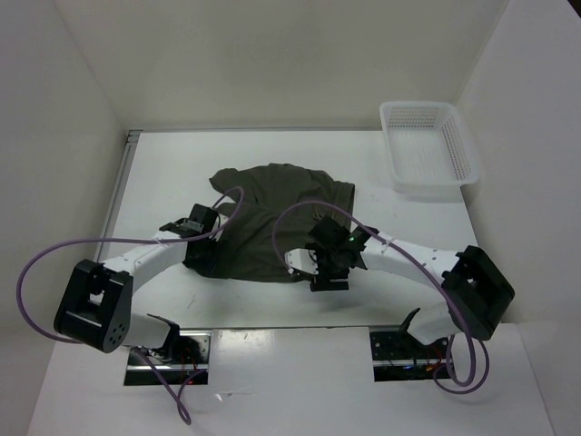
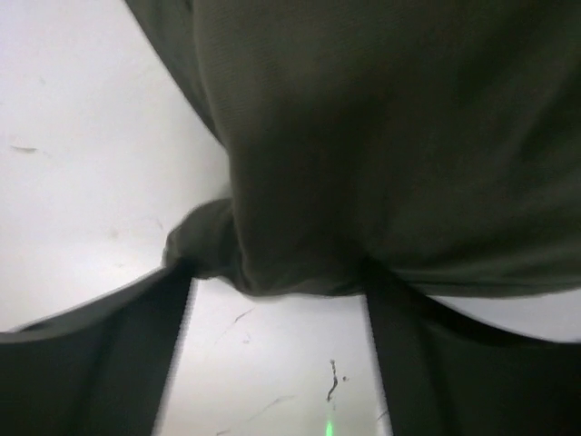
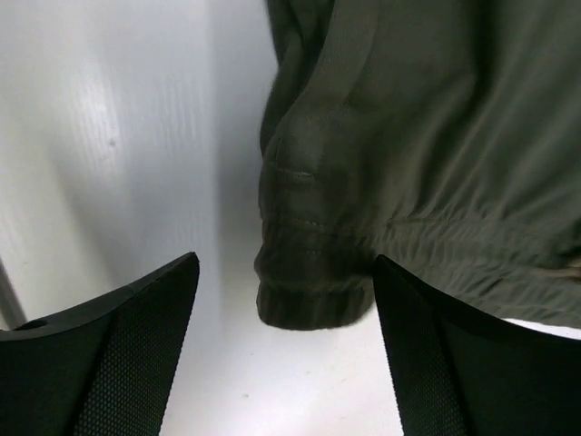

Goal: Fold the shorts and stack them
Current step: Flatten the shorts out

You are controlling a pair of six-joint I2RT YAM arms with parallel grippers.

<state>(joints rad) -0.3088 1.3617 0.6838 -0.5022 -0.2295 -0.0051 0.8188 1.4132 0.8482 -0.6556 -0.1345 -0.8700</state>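
The dark olive-green shorts (image 1: 272,222) lie spread and wrinkled on the white table's middle. My left gripper (image 1: 201,224) is at their left edge. In the left wrist view it (image 2: 277,272) is open, and a bunched fold of the shorts (image 2: 381,136) lies across both fingertips. My right gripper (image 1: 325,261) is at the shorts' near right edge. In the right wrist view it (image 3: 286,263) is open wide, with the elastic waistband corner (image 3: 313,282) between its fingers (image 3: 118,354), touching only the right one.
A white mesh basket (image 1: 427,150) stands at the table's back right, apart from the shorts. White walls close in on the left, back and right. Purple cables loop over both arms above the shorts.
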